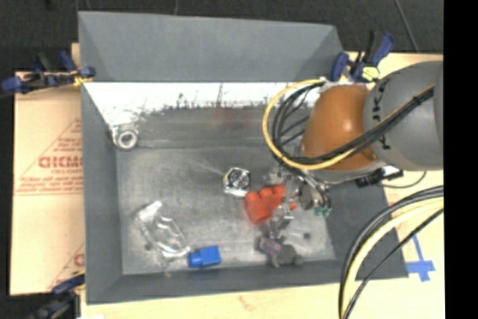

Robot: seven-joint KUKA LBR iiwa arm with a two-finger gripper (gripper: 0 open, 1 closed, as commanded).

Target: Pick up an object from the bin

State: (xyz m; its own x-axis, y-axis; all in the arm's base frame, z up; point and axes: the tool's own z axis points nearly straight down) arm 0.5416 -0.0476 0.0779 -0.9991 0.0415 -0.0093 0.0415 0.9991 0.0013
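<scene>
Robotics lab, KUKA arm (407, 123) over grey metal bin (209, 48)

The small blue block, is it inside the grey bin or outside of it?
Inside. The blue block lies on the floor of the bin near the front wall, beside a clear plastic piece, apart from the hand.

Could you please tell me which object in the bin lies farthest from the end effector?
The white ring at the upper-left corner; the red piece and blue block lie nearer.
</scene>
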